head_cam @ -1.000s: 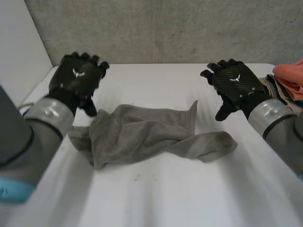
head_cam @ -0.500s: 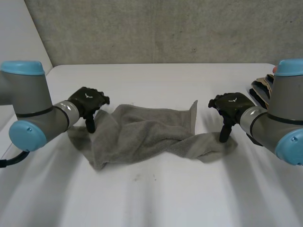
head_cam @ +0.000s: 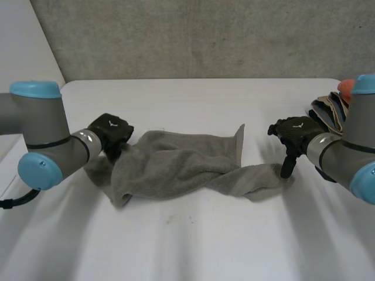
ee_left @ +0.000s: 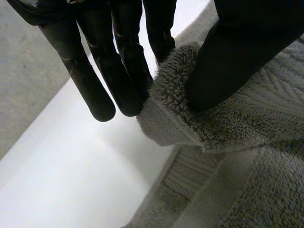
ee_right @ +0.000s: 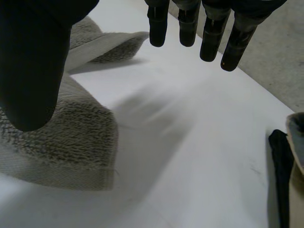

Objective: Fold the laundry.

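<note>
The grey towel (head_cam: 176,170) lies crumpled in the middle of the white table (head_cam: 193,240). Its long axis runs roughly from 9 o'clock to 3 o'clock across the robot's front. One corner stands up off the heap at about 1 o'clock from the towel's middle, pointing away from the robot. The end towards 3 o'clock tapers into a twisted tail.

The left hand (head_cam: 110,130) is down on the 9 o'clock end of the towel. From its wrist you can see a thick fold of the towel's edge caught between the thumb on one side and the fingers (ee_left: 121,71) on the other, so it has that end pinched.

The right hand (head_cam: 296,133) is at the 3 o'clock tail. Its fingers (ee_right: 190,23) are straight and held wide of the thumb, over bare table beyond the towel. The thumb points down at the towel's end, though I can't tell if it touches.

A pile of folded clothes (head_cam: 327,111) sits at the table's edge at about 2 o'clock, just beyond the right hand.
</note>
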Motion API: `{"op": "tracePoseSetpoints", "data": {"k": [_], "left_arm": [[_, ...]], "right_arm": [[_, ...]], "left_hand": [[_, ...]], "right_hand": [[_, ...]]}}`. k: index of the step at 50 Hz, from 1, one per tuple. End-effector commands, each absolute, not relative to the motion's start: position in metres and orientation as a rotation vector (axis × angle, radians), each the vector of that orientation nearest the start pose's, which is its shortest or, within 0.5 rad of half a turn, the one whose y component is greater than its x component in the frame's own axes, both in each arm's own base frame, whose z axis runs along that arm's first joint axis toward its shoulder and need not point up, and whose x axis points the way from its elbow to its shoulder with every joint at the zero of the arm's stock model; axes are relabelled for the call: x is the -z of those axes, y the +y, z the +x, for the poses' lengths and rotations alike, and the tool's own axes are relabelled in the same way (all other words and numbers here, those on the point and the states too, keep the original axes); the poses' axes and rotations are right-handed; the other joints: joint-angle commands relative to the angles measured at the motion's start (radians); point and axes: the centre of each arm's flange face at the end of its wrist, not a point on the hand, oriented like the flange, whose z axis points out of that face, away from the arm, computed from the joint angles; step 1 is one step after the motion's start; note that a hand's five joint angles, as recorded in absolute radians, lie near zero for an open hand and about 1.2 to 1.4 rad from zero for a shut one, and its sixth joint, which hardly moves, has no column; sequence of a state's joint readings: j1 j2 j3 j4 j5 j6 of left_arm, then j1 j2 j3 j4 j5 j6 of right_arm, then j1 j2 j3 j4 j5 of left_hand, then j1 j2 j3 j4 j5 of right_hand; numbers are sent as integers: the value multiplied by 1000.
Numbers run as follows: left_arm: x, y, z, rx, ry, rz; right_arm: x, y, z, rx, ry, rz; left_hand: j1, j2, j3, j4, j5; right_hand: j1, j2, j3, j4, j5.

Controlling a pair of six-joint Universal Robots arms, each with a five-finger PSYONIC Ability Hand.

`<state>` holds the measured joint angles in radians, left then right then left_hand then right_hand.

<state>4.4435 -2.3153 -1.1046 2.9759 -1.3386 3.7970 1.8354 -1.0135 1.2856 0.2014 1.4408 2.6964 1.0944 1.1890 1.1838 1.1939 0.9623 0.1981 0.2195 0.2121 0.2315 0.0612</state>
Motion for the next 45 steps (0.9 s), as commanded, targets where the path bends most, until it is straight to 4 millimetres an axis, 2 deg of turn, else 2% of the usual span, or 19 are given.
{"op": "tracePoseSetpoints", "data": {"k": [1, 7, 8, 11, 12, 16, 24, 31, 35, 36, 39, 42, 45], "left_arm": [[-193, -349, -258, 1775, 2188, 1325], [-243, -332, -256, 1926, 2040, 1267], [-258, -325, -256, 1979, 1986, 1247], [-279, -313, -255, 2061, 1898, 1221], [-294, -304, -255, 2119, 1834, 1202], [-326, -284, -254, 2254, 1684, 1147], [-376, -248, -250, 2474, 1382, 1033], [-395, -231, -245, 2566, 1208, 959], [-394, -227, -243, 2574, 1188, 955], [-394, -227, -243, 2574, 1190, 956], [-391, -227, -243, 2566, 1205, 954], [-390, -227, -243, 2567, 1207, 956], [-389, -228, -242, 2566, 1212, 953]], "right_arm": [[-194, -332, 228, 1676, 2467, -989], [-202, -334, 227, 1698, 2437, -981], [-204, -333, 228, 1694, 2420, -986], [-208, -331, 228, 1672, 2411, -987], [-211, -330, 229, 1643, 2410, -980], [-216, -326, 231, 1570, 2402, -932], [-218, -324, 243, 1472, 2314, -821], [-205, -331, 248, 1389, 2308, -705], [-188, -334, 251, 1311, 2333, -638], [-178, -331, 256, 1267, 2340, -638], [-166, -322, 268, 1213, 2338, -669], [-161, -321, 270, 1199, 2343, -662], [-145, -318, 274, 1152, 2359, -683]], "left_hand": [[302, 207, 212, 202, 259], [302, 207, 212, 202, 259], [302, 207, 212, 202, 259], [302, 207, 212, 202, 259], [302, 207, 212, 202, 259], [302, 207, 212, 202, 259], [302, 207, 212, 202, 259], [302, 207, 212, 202, 259], [302, 207, 212, 202, 259], [302, 207, 212, 202, 259], [302, 207, 212, 202, 259], [302, 207, 212, 202, 259], [302, 207, 212, 202, 259]], "right_hand": [[-19, -40, -33, -53, -57], [-24, -45, -38, -57, -61], [-24, -45, -38, -57, -61], [-24, -45, -38, -57, -61], [-24, -45, -38, -57, -61], [-24, -45, -38, -57, -61], [-24, -45, -38, -57, -61], [-24, -45, -38, -57, -61], [-24, -45, -38, -57, -61], [-24, -45, -38, -57, -61], [7, -14, -7, -26, -31], [60, 39, 46, 27, 22], [75, 53, 61, 41, 37]]}}
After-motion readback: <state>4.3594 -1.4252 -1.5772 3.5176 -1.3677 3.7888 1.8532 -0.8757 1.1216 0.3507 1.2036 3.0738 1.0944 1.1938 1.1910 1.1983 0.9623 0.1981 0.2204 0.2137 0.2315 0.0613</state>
